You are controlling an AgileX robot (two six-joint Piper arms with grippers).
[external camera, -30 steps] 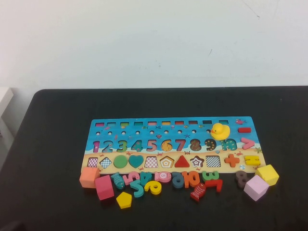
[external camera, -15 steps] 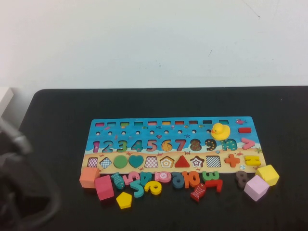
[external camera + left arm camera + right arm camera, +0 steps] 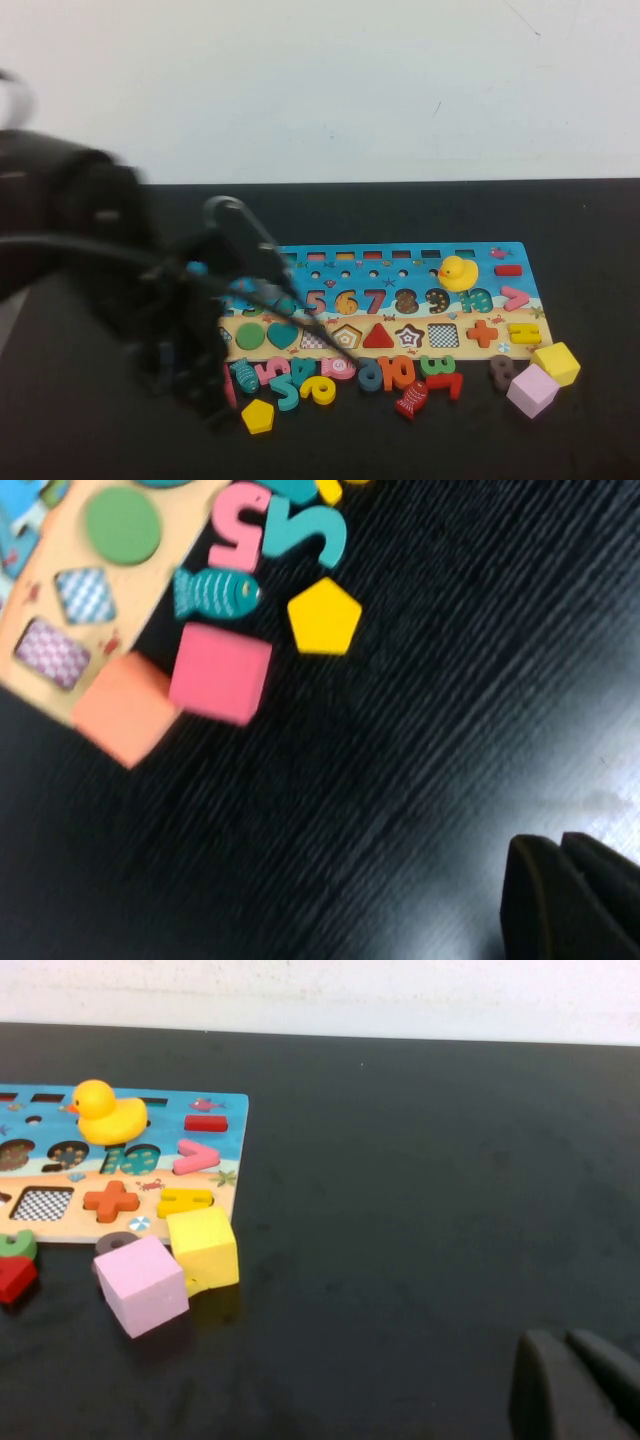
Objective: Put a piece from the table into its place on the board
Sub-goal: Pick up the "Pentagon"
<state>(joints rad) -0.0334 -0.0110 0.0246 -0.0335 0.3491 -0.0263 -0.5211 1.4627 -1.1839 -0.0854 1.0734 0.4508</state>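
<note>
Our left gripper (image 3: 572, 900), finger state unclear, hung at lower right of its frame; the yellow wooden pentagon (image 3: 324, 616) lay toward upper left. Right gripper (image 3: 580, 1385) sat parked, fingers likewise unclear.

Blurred black left arm (image 3: 90, 230), dark cables; matte black fingertips (image 3: 560, 900)

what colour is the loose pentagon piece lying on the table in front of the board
Yellow. The pentagon piece shows best in the left wrist view.
</note>
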